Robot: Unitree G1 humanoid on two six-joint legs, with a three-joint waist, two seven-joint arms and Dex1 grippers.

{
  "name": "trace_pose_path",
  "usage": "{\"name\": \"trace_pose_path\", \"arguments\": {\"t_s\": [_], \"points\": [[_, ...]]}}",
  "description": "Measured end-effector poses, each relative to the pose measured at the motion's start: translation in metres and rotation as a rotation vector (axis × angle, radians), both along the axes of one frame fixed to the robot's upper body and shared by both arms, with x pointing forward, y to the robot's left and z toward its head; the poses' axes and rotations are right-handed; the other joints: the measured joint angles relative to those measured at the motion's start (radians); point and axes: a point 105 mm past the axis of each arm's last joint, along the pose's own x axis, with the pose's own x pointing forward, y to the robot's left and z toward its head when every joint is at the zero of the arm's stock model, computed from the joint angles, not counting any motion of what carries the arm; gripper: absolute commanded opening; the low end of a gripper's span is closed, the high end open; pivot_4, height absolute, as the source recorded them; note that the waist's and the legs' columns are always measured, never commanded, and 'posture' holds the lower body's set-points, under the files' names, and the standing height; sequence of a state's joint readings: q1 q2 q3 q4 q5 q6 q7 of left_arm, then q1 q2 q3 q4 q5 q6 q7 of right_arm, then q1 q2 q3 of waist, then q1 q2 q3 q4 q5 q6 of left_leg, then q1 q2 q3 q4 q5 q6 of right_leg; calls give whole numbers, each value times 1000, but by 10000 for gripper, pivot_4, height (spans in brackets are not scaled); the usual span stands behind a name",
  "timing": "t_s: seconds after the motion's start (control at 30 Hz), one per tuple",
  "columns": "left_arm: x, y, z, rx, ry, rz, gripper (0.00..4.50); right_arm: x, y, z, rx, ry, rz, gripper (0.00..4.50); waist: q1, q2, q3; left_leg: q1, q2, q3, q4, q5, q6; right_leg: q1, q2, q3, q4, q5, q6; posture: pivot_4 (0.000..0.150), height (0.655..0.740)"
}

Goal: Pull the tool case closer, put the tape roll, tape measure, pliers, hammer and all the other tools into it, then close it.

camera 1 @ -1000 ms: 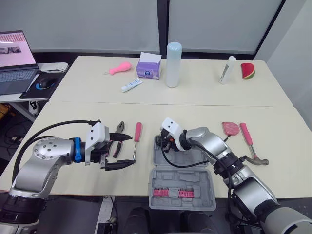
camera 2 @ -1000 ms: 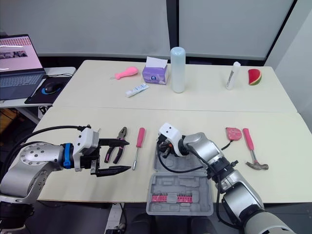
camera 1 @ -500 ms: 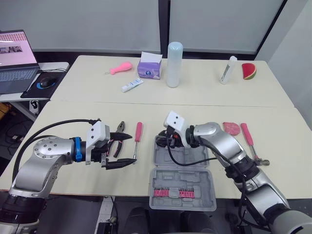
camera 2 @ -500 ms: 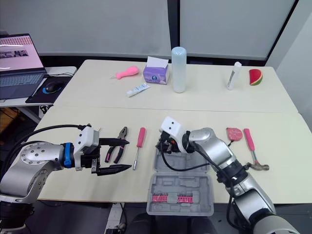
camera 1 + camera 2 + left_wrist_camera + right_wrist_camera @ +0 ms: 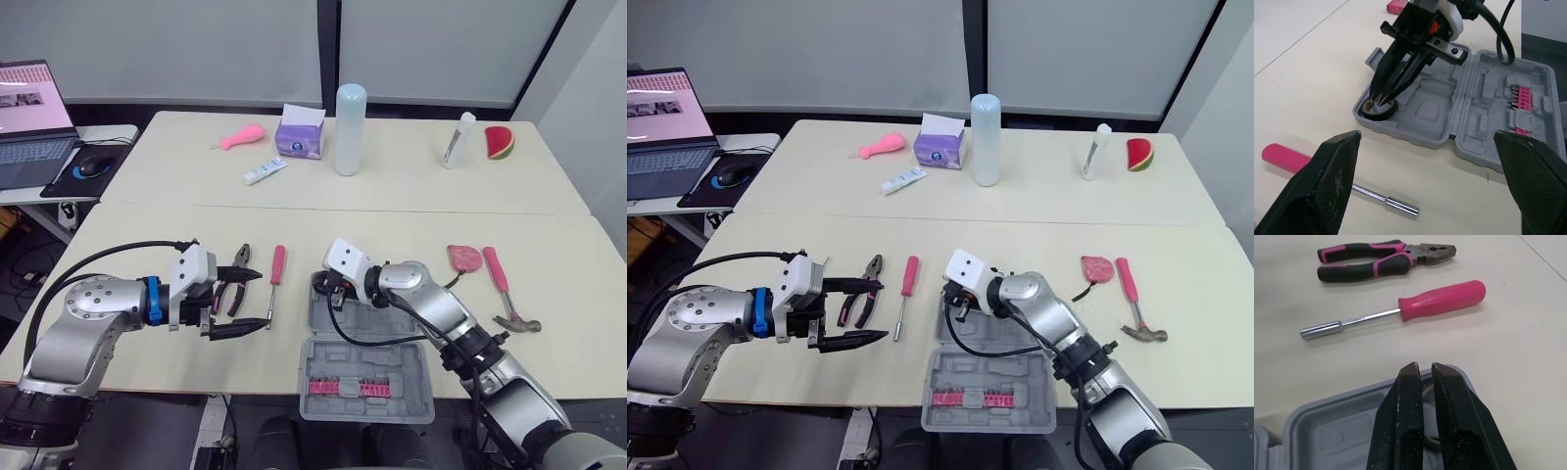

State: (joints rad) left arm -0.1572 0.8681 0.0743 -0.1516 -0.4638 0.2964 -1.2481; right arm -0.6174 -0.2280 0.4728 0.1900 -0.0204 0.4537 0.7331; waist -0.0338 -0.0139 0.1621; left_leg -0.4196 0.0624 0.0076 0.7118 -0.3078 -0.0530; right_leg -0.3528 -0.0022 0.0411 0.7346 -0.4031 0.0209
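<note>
The grey tool case (image 5: 364, 401) lies open at the table's front, with pink bits in its near half. A dark tape roll (image 5: 1378, 108) sits in the far left pocket of the case, and my right gripper (image 5: 328, 291) reaches down into that pocket, shut just above the tape roll. My left gripper (image 5: 884, 310) hovers open just left of the case, beside the pink-handled pliers (image 5: 235, 284) and the pink nut driver (image 5: 275, 279). A pink tape measure (image 5: 463, 258) and a pink-handled hammer (image 5: 505, 289) lie to the right of the case.
On the far table stand a tall pale bottle (image 5: 349, 127), a tissue box (image 5: 299, 137), a pink toy (image 5: 240, 137), a white tube (image 5: 265, 171), a small white bottle (image 5: 456, 140) and a watermelon slice toy (image 5: 498, 142). A laptop (image 5: 29, 117) sits on a side desk at the far left.
My right gripper rose slightly half a second ago and has come back down into the case's far left pocket. The left gripper has barely moved.
</note>
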Motion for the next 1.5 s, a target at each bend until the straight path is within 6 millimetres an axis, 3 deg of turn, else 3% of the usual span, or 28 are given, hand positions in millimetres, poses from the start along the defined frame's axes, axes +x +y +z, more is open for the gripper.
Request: {"name": "trace_pose_path", "arguments": {"t_s": [0.3, 0.57, 0.7, 0.8, 0.87, 0.97, 1.03, 1.17, 1.3, 1.4, 1.5], "points": [[0, 0, 0, 0, -1, 2, 45000, 8, -5, -22, -63, 6, -22, 4291, 0, 0, 0, 0, 0, 0, 0, 0, -1, 0, 0, 0, 0, 0, 0, 1500, 7002], [0, 0, -1, 0, 1, 4, 45000, 8, -2, -21, -60, -8, -12, 4291, -1, 0, 0, 0, 0, 0, 0, 0, -1, 0, 0, 0, 0, 0, 0, 1500, 7002], [0, 2, -3, -4, 6, 24, 45000, 3, 0, -3, 33, -24, -1, 4291, 0, 0, 0, 0, 0, 0, 0, 0, -1, 0, 0, 0, 0, 0, 0, 1500, 7002], [2, 12, -5, -31, 11, 86, 45000, -5, -5, 24, 124, -59, -4, 4291, 1, 0, 0, 0, 0, 0, 0, 0, 0, 0, 0, 0, 0, 0, 0, 1500, 7002], [4, 25, -7, -58, 12, 167, 45000, -9, -18, 42, 173, -89, -38, 4291, 2, 0, 0, -1, 0, -1, 0, 0, 0, 0, 0, -1, 0, 0, 0, 1500, 7002], [9, 48, -10, -102, -12, 326, 45000, -12, -60, 61, 197, -156, -156, 4291, 6, 0, 0, -1, 0, -1, 0, -1, 1, 1, -1, -1, -1, 0, 0, 1500, 7002], [10, 74, -15, -143, -38, 484, 45000, -20, -105, 64, 198, -196, -304, 4291, 11, -1, -1, -2, -1, -2, 0, -1, 1, 1, -2, -2, -2, 0, 0, 1500, 7002], [1, 120, -29, -164, -21, 713, 45000, -43, -175, 60, 186, -226, -561, 4291, 7, -1, 0, -2, -1, -2, -1, -1, 1, 1, -1, -1, -2, 0, 0, 1500, 7002], [-13, 151, -42, -147, -12, 845, 45000, -77, -224, 50, 125, -251, -732, 4291, 1, -1, 0, 2, 0, -1, -2, 0, 1, 4, 0, 0, -2, 0, 0, 1500, 7002], [-24, 159, -58, -134, 29, 887, 45000, -106, -254, 36, 85, -236, -839, 4291, 3, -1, -1, 3, -1, -1, -2, 0, 1, 6, -1, 0, -2, 0, 0, 1500, 7002], [-34, 160, -71, -133, 71, 911, 45000, -130, -270, 26, 96, -220, -910, 10133, 3, -1, -1, 4, -1, -1, -2, 0, 0, 7, 0, 0, -2, 0, 0, 1500, 7002]]}}
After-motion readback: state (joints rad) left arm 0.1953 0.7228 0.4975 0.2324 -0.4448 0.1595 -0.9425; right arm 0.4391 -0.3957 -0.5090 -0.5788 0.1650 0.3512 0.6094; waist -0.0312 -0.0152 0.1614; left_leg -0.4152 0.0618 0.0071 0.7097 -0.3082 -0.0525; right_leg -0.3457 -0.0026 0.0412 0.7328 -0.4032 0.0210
